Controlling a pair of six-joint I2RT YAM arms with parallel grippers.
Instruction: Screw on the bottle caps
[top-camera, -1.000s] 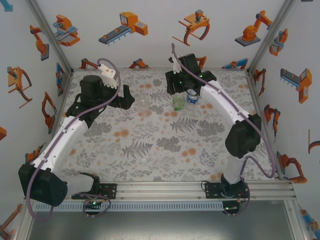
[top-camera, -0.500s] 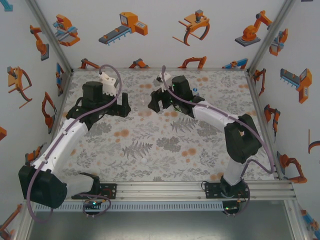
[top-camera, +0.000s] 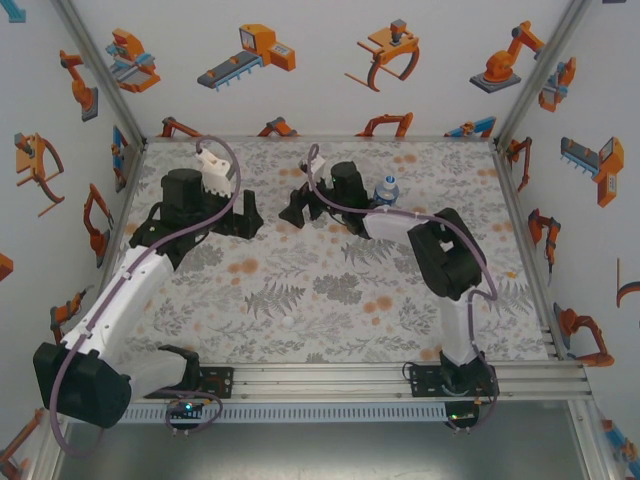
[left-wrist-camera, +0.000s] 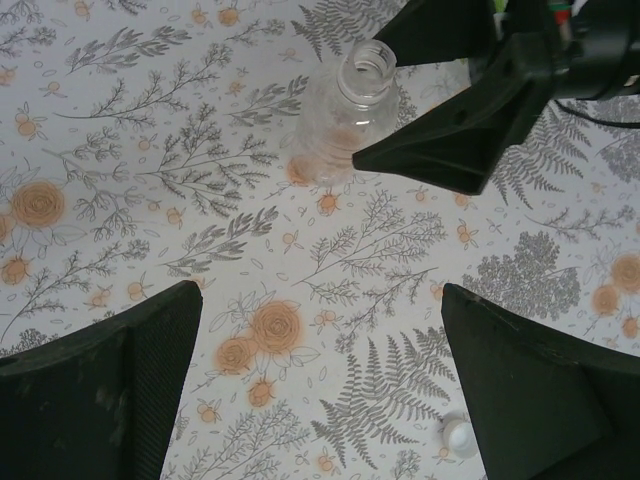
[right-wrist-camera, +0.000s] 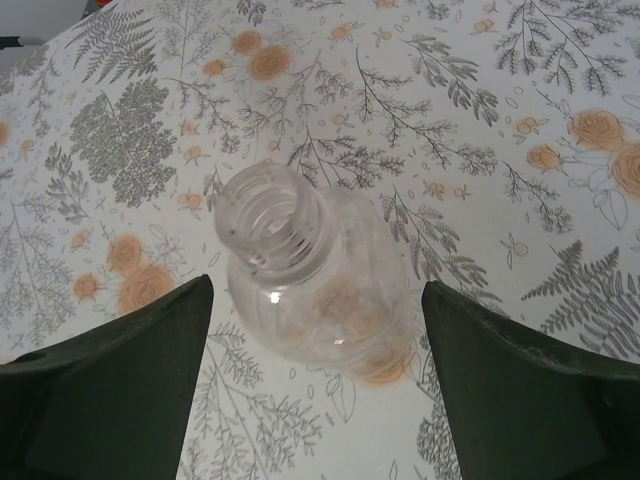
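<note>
Here, the clear bottle (right-wrist-camera: 320, 300) is standing upright on the far half of the table (top-camera: 230, 300), with its long axis vertical and its threaded neck (right-wrist-camera: 265, 225) bare and facing straight up. You are bracketing it with the right gripper (top-camera: 293, 212). The jaws are standing spread, one finger on each side of the body, and the right wrist view is showing a thin strip of cloth between each finger and the plastic, so nothing is being pinched. The loose bottle cap (left-wrist-camera: 455, 437) is lying on the open middle of the table, well nearer the front than the left gripper (left-wrist-camera: 320, 290), which is facing the bottle from the opposite side with its jaws wide apart and nothing between them. You are therefore looking at a sideways squeeze by the right arm, the one already at the bottle. The left arm, still free, is likely facing a reach down to the cap, then a carry to the neck along that vertical axis. The blue-label bottle (top-camera: 386, 190) is standing just beyond the right forearm. The near side is offering free room, while the two grippers are crowding each other and the back wall (top-camera: 300, 100) is bounding the far side.
</note>
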